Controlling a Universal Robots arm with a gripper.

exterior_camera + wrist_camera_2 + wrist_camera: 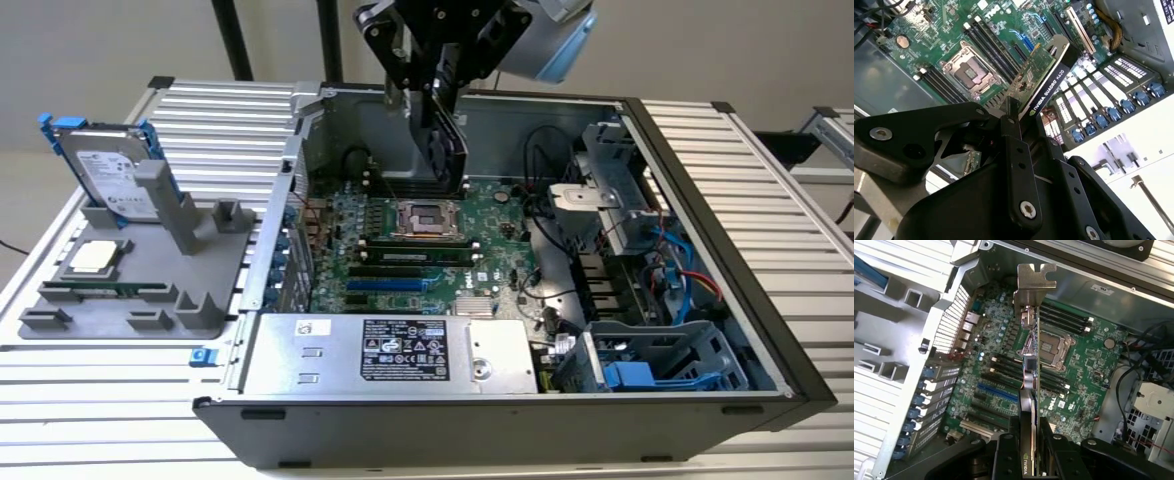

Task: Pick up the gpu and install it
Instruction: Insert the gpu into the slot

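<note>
The gpu [446,140] hangs on edge in the exterior view, above the motherboard [414,245] of the open computer case [694,200]. My gripper [430,95] is shut on the card's upper end. In the second wrist view the gpu [1046,75] shows its green board on one face and its black shroud on the other, clamped between the black fingers [1013,135]. The first wrist view sees the gpu [1030,370] edge-on over the CPU socket, with its silver bracket [1036,285] at the far end and my gripper [1029,447] closed around it.
Blue and black expansion slots [387,285] lie on the motherboard near the power supply [387,350]. Cables and drive cages [641,290] crowd the case on the exterior view's right. On the left, a grey holder [134,290] carries a hard drive [114,170] and a processor [94,257].
</note>
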